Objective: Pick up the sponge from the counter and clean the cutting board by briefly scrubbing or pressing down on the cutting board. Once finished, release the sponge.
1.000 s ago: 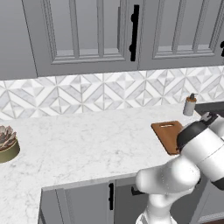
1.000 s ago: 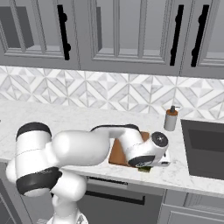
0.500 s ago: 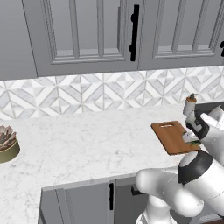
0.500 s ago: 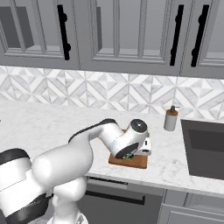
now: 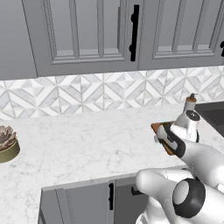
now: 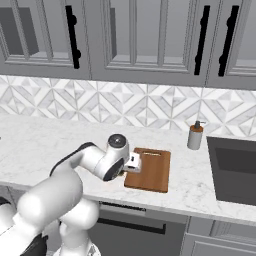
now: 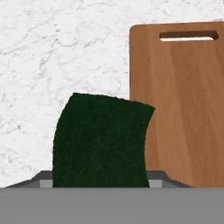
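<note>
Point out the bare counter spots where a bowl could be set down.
The widest free patch of counter runs from the potted succulent across to the cutting board. A narrower strip lies between the board and the sink. It is crowded around the soap dispenser and where the arm holds the sponge.

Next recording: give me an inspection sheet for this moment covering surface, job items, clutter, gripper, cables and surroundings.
Surface: white marble-look counter, above grey cabinets.
Job items: cutting board lies flat near the counter's front edge, handle slot toward the backsplash. Sponge shows its dark green face in the hand view, raised in front of the camera, overlapping the board's left edge.
Clutter: soap dispenser behind the board, beside the sink; potted succulent far left.
Gripper: gripper at the board's left edge, shut on the sponge; fingers hidden behind it.
Cables: nothing seen.
Surroundings: patterned tile backsplash, grey upper cabinets with black handles, dark sink at right.
</note>
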### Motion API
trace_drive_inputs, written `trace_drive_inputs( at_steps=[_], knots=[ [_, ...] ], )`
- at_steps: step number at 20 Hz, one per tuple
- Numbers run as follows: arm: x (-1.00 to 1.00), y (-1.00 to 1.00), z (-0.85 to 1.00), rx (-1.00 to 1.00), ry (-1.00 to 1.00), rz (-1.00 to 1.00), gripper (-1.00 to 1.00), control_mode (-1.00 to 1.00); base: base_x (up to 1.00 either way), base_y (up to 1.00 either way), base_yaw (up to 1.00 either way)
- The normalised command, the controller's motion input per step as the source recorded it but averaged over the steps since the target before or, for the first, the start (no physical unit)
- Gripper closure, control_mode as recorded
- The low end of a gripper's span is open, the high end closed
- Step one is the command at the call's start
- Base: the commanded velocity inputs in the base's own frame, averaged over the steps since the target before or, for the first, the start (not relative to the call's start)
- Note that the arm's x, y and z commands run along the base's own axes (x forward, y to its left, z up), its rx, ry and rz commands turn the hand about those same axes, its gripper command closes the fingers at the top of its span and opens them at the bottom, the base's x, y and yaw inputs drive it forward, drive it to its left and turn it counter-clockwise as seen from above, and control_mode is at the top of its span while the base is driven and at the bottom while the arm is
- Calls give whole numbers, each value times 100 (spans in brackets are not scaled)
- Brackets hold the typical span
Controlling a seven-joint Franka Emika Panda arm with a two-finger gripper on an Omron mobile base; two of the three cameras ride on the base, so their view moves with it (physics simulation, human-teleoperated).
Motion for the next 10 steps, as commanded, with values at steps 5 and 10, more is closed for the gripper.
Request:
trace_drive_inputs(
  at_steps=[5, 10],
  knots=[
    [62, 100, -20, -2, 0, 0, 100, -100, 0, 0, 0],
    [52, 72, -16, -7, 4, -1, 100, -100, 0, 0, 0]
  ],
)
